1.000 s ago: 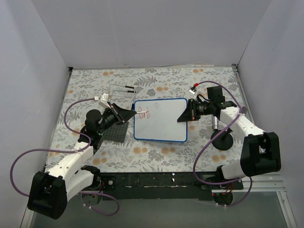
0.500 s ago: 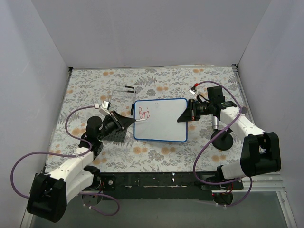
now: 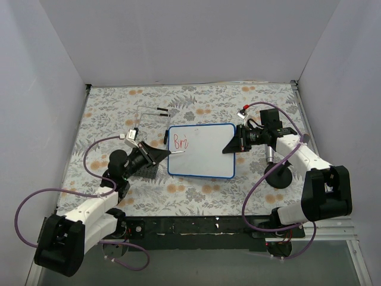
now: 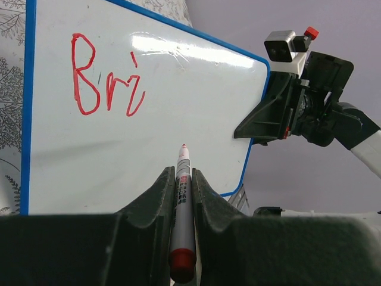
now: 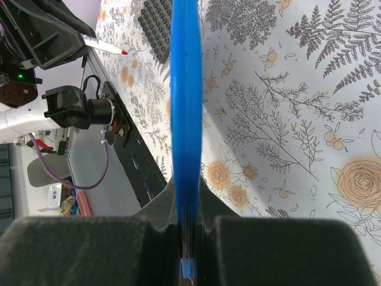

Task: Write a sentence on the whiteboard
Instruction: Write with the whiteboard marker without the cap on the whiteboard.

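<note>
Whiteboard (image 3: 201,152) is held up off the table, tilted upright, at scene centre. L gripper (image 4: 182,174) is clamped tight on a marker (image 4: 182,196). R gripper (image 3: 233,145) pinches the board's right edge, prob. steadying it. Sentence (image 4: 107,83) reads only "Bri" at the far-left corner — writing step barely begun. Marker tip sits just near of the letters, seemingly off the surface — next: shift right past the "i", touch down, form the next letter.

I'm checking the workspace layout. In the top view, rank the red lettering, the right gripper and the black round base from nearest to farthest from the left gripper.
From the left gripper, holding the marker:
1. Red lettering, just ahead, at the left of the whiteboard.
2. Right gripper, clamped on the board's right edge.
3. Black round base, far to the right.
</note>
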